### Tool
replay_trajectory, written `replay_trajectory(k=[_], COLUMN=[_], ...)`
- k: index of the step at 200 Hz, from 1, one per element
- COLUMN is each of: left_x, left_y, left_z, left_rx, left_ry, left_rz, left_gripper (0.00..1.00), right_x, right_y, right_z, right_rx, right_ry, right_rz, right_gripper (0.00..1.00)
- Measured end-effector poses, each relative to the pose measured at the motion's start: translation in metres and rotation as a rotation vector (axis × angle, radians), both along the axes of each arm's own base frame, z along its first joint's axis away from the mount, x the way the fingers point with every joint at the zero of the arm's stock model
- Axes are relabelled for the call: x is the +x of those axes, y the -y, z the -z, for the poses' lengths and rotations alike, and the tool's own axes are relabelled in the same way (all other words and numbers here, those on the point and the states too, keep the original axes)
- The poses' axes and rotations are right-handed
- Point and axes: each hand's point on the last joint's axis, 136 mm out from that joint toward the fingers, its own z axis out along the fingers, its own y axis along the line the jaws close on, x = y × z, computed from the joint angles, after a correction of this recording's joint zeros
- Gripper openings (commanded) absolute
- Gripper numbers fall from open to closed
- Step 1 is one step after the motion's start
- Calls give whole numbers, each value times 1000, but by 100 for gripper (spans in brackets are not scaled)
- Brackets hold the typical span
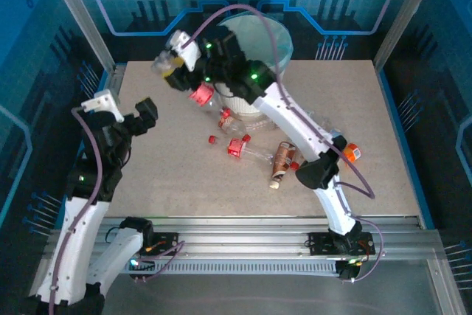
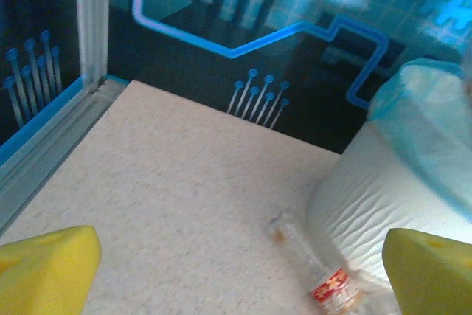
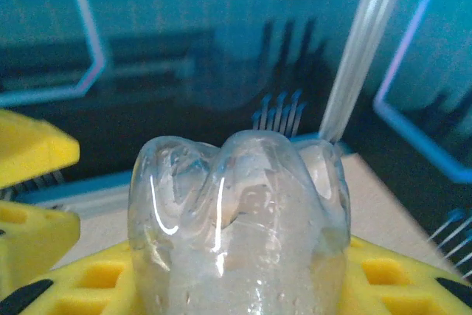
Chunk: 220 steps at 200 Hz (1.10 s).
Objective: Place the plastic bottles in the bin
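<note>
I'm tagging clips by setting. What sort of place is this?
Likely a robot lab cell, not a home: arms bolted to an aluminium rail, a speckled table, and blue circuit-pattern walls around it.

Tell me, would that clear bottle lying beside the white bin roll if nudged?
Probably: the clear bottle lies on its side on the table, so a nudge would likely roll it. It looks empty, so probably light. The bin beside it might stop it.

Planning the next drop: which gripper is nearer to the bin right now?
Right. The right gripper, holding a clear bottle, is just left of the bin, near its rim. The left gripper stands open farther away, toward the table's left side.
</note>
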Motion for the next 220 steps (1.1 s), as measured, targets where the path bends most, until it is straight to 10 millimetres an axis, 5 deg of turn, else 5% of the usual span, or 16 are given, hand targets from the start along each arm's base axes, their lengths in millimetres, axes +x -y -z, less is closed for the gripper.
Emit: replay_trajectory(k=[31,54,110,133,168,220], left_x=[35,65,120,139,154,155], left_y=[26,52,143,171,198,219], left_z=[-45,-69,-76,-72,-50,-35], left_rx=[-36,-65,-80,-77,-76,-73], left_ry=[56,68,35,19,-30,-65], left_rz=[127,232,466,522,568,606], left_gripper=[94,93,93,93,93,93], right_x=[27,48,117,157,209,234], right_y=[43,66,112,128,142,140], right_z=[-56,-79,-104,-84,-26,38], right_rx=[99,152,260,277,262,224], right_ry=[129,200,350,348,263,167], right_rz=[107,176,320,365,418,436], right_gripper=[44,44,46,46,47,50])
